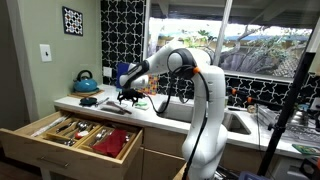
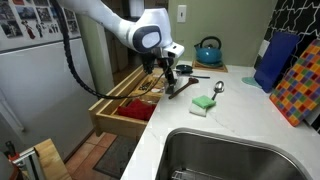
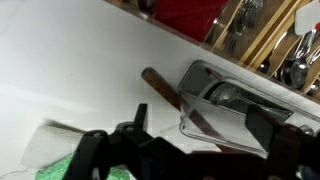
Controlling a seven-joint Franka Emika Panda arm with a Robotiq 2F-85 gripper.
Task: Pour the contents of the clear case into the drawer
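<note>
A clear plastic case lies on the white counter near the edge above the open drawer, with metal utensils inside. A wooden-handled utensil lies under or beside it. My gripper is open and low over the case, with one finger to the left of it and the other over its right part. In both exterior views the gripper hangs just above the counter. The wooden drawer is pulled out below, with dividers, utensils and a red item.
A teal kettle stands at the back of the counter. A green-and-white sponge and a spoon lie near the sink. A blue board and a colourful board lean against the wall.
</note>
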